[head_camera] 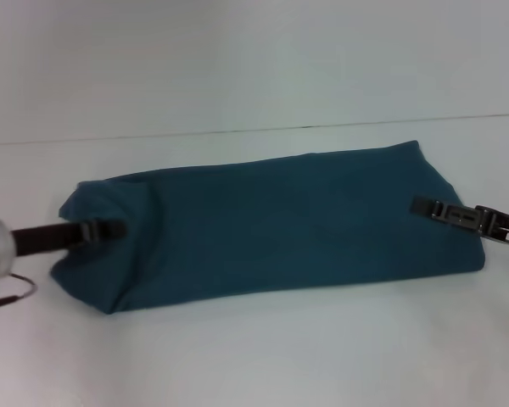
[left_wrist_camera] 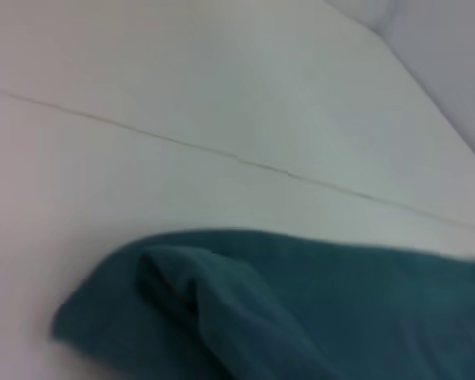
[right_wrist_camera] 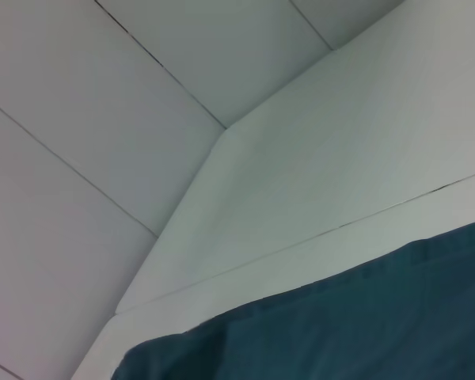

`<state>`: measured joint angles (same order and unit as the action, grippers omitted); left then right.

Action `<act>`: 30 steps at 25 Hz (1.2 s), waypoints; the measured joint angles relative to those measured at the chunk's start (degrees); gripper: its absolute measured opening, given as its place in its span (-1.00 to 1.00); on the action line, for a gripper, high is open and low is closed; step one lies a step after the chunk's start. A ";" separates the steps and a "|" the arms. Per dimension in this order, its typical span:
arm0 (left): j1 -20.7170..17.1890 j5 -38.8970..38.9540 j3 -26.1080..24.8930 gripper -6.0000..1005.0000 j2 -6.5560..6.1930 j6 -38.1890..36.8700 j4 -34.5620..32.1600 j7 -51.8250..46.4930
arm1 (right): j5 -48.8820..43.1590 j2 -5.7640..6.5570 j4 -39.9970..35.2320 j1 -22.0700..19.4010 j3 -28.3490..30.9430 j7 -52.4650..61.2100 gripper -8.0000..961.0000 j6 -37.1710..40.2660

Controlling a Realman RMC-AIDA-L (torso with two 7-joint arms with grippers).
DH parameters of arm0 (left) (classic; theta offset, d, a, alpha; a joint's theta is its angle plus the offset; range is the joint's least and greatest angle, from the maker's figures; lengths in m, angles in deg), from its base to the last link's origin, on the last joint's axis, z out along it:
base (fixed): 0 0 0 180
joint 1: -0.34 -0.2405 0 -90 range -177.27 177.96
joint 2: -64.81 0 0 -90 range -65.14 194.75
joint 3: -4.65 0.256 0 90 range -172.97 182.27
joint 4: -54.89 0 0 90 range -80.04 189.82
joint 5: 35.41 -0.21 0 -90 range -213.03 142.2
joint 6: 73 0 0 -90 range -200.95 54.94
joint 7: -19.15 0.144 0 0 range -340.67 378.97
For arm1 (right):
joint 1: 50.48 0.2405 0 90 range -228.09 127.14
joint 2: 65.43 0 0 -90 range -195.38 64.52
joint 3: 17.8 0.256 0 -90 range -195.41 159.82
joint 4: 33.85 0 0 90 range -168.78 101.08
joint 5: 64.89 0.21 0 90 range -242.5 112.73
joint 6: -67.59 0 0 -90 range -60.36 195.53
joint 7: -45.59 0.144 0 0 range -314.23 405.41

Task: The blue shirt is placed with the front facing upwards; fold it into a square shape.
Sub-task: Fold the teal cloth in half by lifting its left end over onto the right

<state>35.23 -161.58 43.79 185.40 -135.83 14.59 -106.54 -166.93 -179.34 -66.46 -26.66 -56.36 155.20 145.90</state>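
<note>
The blue shirt [head_camera: 271,225] lies on the white table [head_camera: 254,365] as a long band running left to right, plain side up, with no lettering showing. My left gripper [head_camera: 114,229] reaches in over the shirt's bunched, slightly raised left end. At the opposite end, my right gripper [head_camera: 420,206] lies over the shirt's right edge. The left wrist view shows a rumpled fold at the end of the shirt [left_wrist_camera: 301,317]. Only an edge of the shirt [right_wrist_camera: 340,324] shows in the right wrist view.
A thin seam [head_camera: 237,133] crosses the table behind the shirt. A loose cable [head_camera: 8,292] hangs by my left arm at the left edge. Bare white table surrounds the shirt in front and behind.
</note>
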 joint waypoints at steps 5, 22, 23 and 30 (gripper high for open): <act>-1.75 -0.34 -6.30 -0.83 -1.77 2.32 -0.71 -5.66 | 0.00 0.01 0.00 0.00 -0.01 0.00 0.74 0.00; -1.81 -14.56 -19.28 -0.83 -5.07 4.68 -3.61 -13.35 | 0.10 0.19 0.00 0.00 -0.02 0.05 0.74 0.06; -1.81 -14.57 -19.28 -0.83 -5.05 4.35 -3.68 -13.53 | 0.09 0.19 0.00 0.00 -0.02 0.08 0.74 0.05; -1.70 -1.39 -19.11 -0.83 -5.00 -11.71 -8.16 -14.52 | 0.04 0.18 0.00 -0.01 -0.02 0.28 0.74 0.45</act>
<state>33.53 -162.97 24.68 180.40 -147.55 6.43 -121.06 -166.88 -179.16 -66.46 -26.67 -56.38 155.48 146.35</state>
